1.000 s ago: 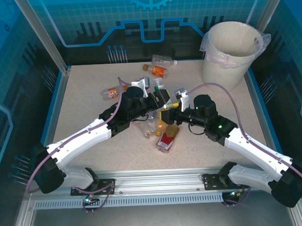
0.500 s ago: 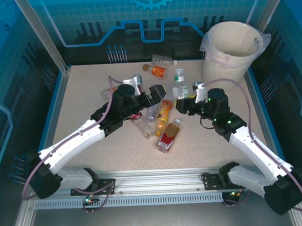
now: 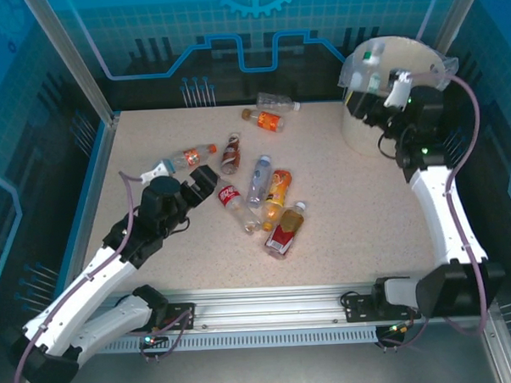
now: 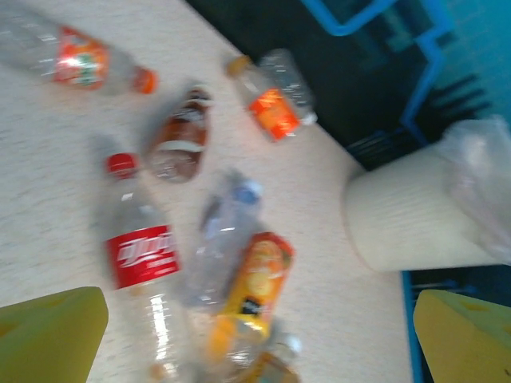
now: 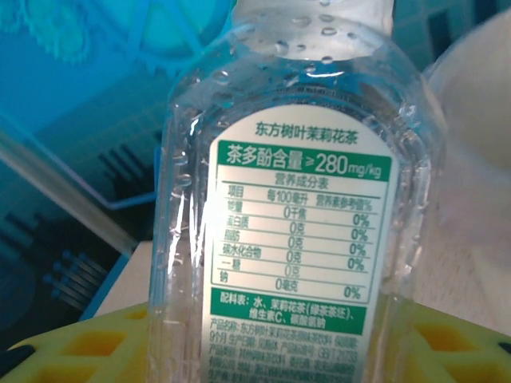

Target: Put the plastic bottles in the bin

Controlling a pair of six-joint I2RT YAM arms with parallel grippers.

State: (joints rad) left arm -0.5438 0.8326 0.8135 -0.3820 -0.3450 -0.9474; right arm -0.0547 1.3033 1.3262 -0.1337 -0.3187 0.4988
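The right gripper (image 5: 271, 347) was clenched on a clear green-labelled bottle (image 5: 295, 199), apparently just over the bin (image 3: 359, 134), so release came next. The left gripper (image 4: 257, 331) hung released above the remaining bottles (image 3: 257, 179) on the worktop (image 3: 358, 212), and needed to pick one.

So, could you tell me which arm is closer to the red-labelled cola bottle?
Left. The left fingers are open just left of the red-labelled cola bottle; the right fingers are far off by the bin, holding a green-labelled bottle.
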